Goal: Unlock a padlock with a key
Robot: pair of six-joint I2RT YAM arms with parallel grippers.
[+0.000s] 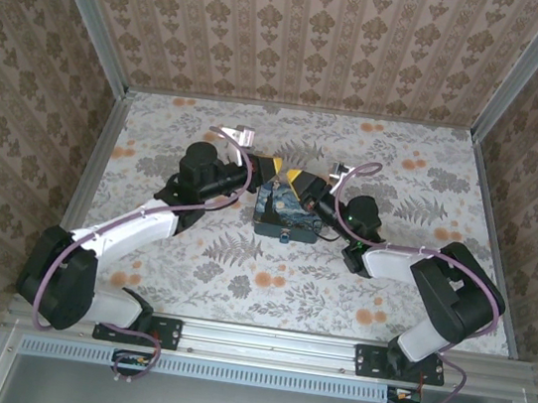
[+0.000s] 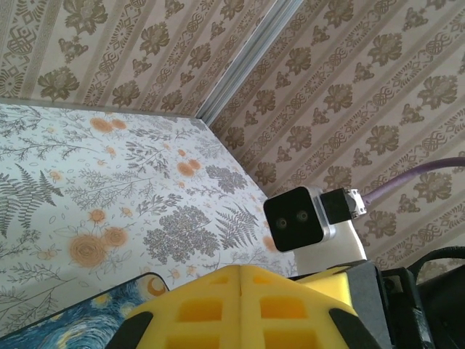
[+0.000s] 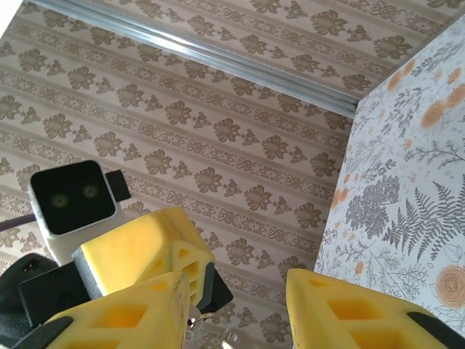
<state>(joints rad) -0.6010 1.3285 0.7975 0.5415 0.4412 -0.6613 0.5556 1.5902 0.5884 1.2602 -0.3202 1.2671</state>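
Box (image 1: 285,216): starry night print | left claw (image 2: 241,270) closed | right claw (image 3: 240,309) parted

Robot lab test booth; aluminium frame (image 1: 269,343), wallpapered walls (image 1: 302,36); floral-print floor (image 1: 236,292).

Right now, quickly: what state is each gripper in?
Left gripper: closed; whether it pinches anything cannot be told.
Right gripper: open, nothing gripped.

Patterned papered walls (image 1: 304,26), floral floor (image 1: 337,291)
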